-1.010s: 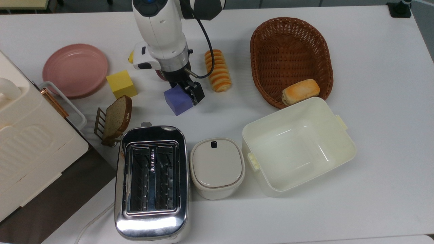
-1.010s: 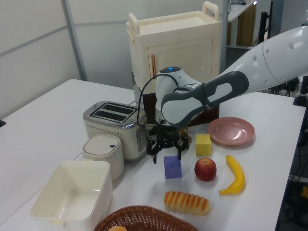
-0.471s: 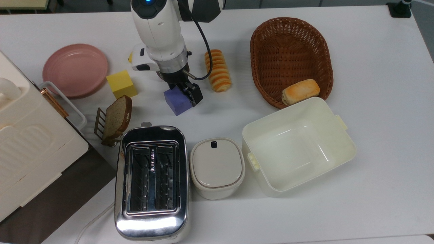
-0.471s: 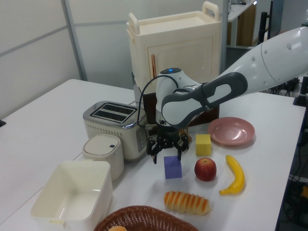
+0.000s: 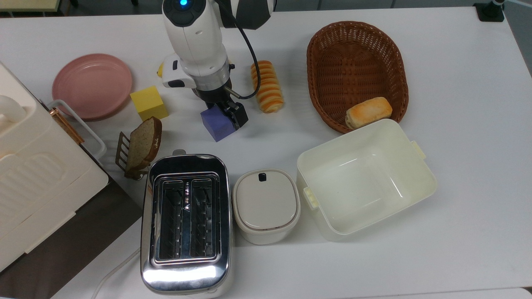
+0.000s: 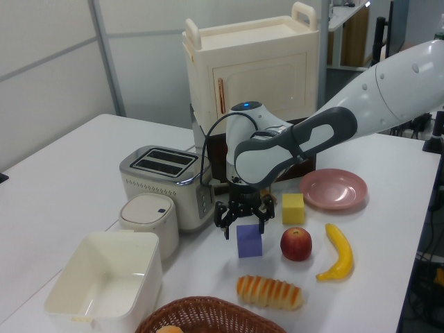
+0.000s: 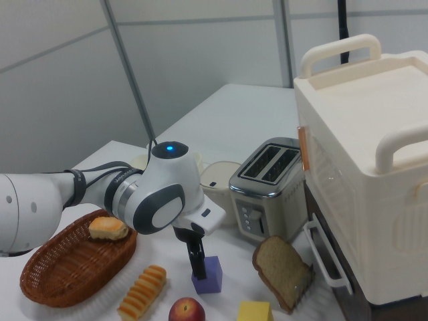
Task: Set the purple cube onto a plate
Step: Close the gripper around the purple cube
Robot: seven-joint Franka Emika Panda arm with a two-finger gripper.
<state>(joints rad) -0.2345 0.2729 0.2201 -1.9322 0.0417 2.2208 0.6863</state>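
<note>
The small matte purple cube [image 5: 217, 122] sits on the white counter [image 5: 457, 124], well apart from the round pink plate [image 5: 92, 85]. The black two-finger gripper [image 6: 242, 223] hangs just above it, fingers spread apart over its top, clamping nothing.

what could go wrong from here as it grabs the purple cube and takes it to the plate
1. The gripper straddles the purple cube near one edge, so a grasp may twist or slip.
2. The yellow cube sits between it and the plate; a low carry could knock it.
3. The apple sits close beside the cube.
</note>
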